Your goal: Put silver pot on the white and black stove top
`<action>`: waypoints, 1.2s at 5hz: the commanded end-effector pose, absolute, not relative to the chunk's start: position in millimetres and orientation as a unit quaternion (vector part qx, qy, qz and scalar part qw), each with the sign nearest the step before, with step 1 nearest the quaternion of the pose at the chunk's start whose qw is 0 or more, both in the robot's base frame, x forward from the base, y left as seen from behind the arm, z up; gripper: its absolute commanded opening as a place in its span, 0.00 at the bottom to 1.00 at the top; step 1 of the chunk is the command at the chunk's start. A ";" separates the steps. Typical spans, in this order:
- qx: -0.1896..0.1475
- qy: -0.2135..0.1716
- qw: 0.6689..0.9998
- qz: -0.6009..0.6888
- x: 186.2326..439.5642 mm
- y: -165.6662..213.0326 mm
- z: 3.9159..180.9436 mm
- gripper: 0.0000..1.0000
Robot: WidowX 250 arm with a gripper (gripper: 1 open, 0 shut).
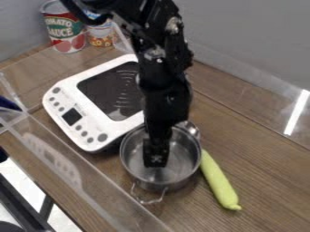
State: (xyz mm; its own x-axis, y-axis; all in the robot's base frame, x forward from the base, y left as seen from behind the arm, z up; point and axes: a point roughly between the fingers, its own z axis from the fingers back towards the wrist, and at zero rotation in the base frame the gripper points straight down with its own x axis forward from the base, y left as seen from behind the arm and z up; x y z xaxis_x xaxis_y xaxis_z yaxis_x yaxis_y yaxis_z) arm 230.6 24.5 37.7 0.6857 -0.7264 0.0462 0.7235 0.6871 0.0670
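Note:
The silver pot (183, 157) stands on the wooden table just in front of and to the right of the white and black stove top (94, 96), its rim close to the stove's near corner. A thin wire loop handle sticks out at the pot's front. My gripper (154, 156) hangs straight down from the black arm, and its fingers reach inside the pot near the left wall. The jaws look open. I cannot tell whether a finger touches the pot's wall. The stove's black ringed top is bare.
A spoon with a yellow-green handle lies right of the pot. Two labelled tin cans (62, 25) stand at the back left corner. Clear plastic walls (49, 154) run along the table's front and right edges.

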 end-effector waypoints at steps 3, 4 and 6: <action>0.035 -0.060 0.909 -0.412 246.9 33.1 45.2 1.00; 0.036 -0.061 0.905 -0.419 246.9 35.8 45.5 1.00; 0.040 -0.063 0.910 -0.407 250.4 59.2 45.6 1.00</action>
